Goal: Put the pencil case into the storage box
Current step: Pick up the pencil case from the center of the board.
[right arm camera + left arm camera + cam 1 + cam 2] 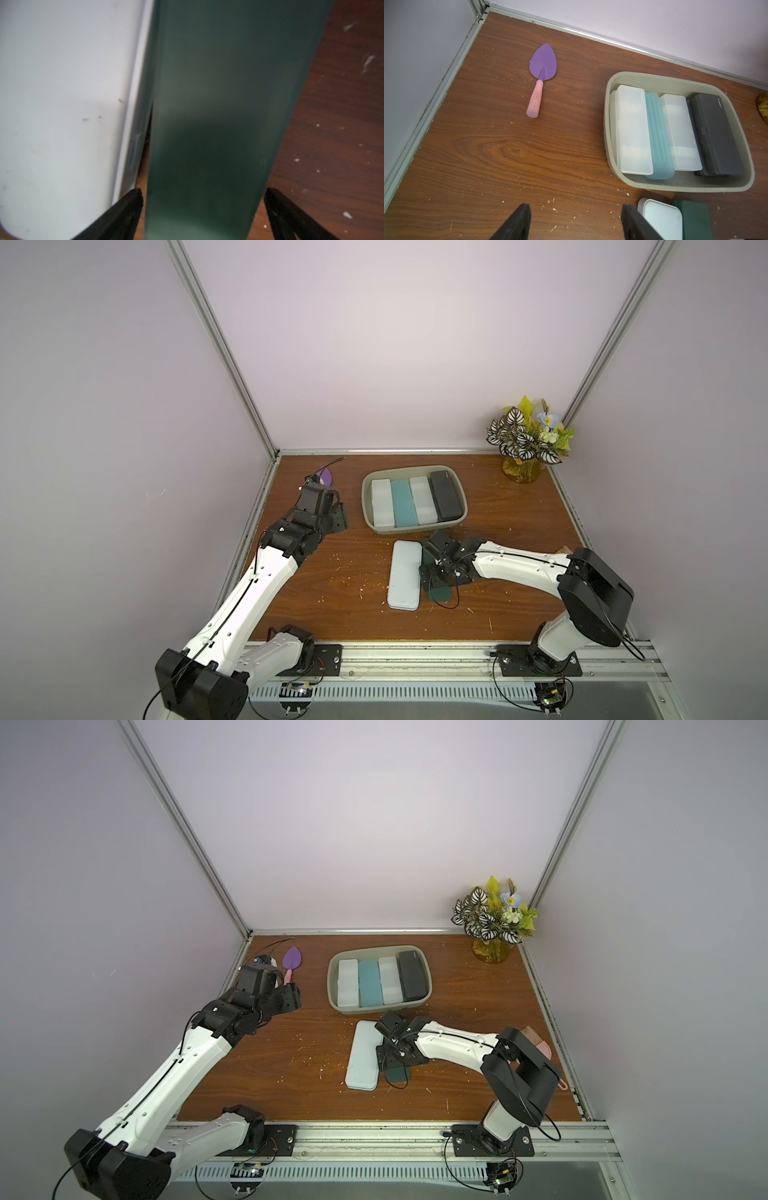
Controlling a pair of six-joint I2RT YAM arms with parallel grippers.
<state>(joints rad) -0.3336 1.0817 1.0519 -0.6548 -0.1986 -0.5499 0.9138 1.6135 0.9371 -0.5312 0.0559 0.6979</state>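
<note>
Right wrist view: right gripper, fingers wide, is straddling the dark green pencil case mid-frame. Closing on it is likely coming next; left gripper is idling open, empty.

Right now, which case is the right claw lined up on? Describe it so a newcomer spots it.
Find the grey-green storage box towards the back of the wooden table; two cases lie just in front of it. The right-hand one, straddled by the open right claw, is the dark green case. Its neighbour, the pale blue case, is far lighter.
</note>
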